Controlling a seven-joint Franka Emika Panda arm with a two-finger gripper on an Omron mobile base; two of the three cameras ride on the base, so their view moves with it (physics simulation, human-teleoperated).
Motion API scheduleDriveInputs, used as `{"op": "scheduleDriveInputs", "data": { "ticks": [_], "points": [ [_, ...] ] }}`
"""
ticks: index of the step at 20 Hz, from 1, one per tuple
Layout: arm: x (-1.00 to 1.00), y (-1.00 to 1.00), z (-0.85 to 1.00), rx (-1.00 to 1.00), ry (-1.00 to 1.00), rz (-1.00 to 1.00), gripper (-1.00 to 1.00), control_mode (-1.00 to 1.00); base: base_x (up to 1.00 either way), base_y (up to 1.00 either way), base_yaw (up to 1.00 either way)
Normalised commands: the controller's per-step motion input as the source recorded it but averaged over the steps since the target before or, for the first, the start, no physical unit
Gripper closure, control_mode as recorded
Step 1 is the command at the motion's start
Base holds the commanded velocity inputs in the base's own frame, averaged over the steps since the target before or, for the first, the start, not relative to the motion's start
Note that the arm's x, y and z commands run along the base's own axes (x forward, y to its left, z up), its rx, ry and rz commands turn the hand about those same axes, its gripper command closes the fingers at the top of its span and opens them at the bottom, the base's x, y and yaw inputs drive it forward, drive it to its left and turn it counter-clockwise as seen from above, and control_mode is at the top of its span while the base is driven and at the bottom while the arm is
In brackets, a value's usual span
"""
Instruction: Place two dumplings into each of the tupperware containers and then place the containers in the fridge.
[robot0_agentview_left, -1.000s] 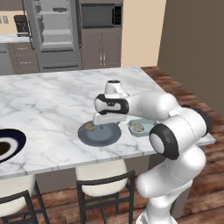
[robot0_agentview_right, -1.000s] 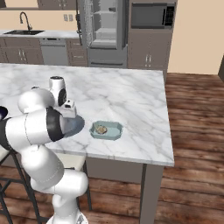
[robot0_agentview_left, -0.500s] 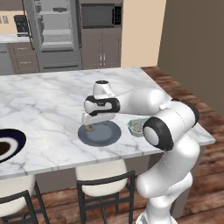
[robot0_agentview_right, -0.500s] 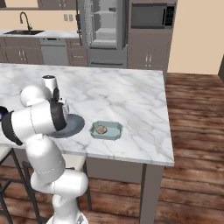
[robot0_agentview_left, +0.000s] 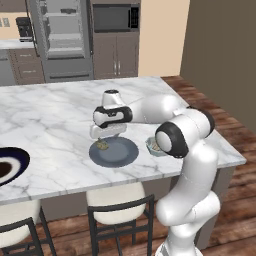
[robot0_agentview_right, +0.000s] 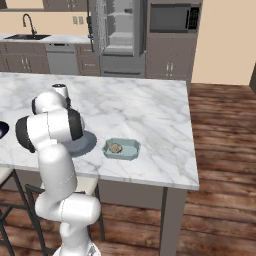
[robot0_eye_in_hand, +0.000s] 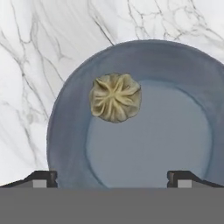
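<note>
grey-blue plate (robot0_eye_in_hand: 153, 144) on marble tabletop (robot0_agentview_left: 50, 120). gripper (robot0_eye_in_hand: 112, 177) hangs above plate, fingers (robot0_eye_in_hand: 41, 177) spread wide, empty. dumpling (robot0_eye_in_hand: 115, 97) on plate's inner rim, ahead of fingers, slightly off centreline; round, no long axis.

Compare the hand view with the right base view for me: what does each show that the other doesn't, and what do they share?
Hand view: the beige wrinkled-top dumpling near the rim of the flat grey-blue round plate, with the open gripper above the plate and its dark finger tips spread wide.

Right base view: the small pale teal translucent container holding one dumpling, apart from the plate, and the tall grey steel fridge standing open.

Both: the grey-blue plate on the white marble counter.
</note>
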Motion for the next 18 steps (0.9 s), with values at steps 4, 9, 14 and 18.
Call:
{"op": "scheduleDriveInputs", "data": {
  "ticks": [4, 9, 14, 18],
  "points": [
    [0.36, 0.12, -0.26, 0.00, 0.00, 0.00, -1.00, -1.00, 0.00, 0.00, 0.00],
    [0.32, 0.18, -0.33, 0.00, 0.00, 0.00, -1.00, -1.00, 0.00, 0.00, 0.00],
    [0.18, 0.03, -0.19, 0.00, 0.00, 0.00, -1.00, -1.00, 0.00, 0.00, 0.00],
    [0.01, 0.00, -0.23, 0.00, 0.00, 0.00, -1.00, -1.00, 0.00, 0.00, 0.00]
  ]
}}
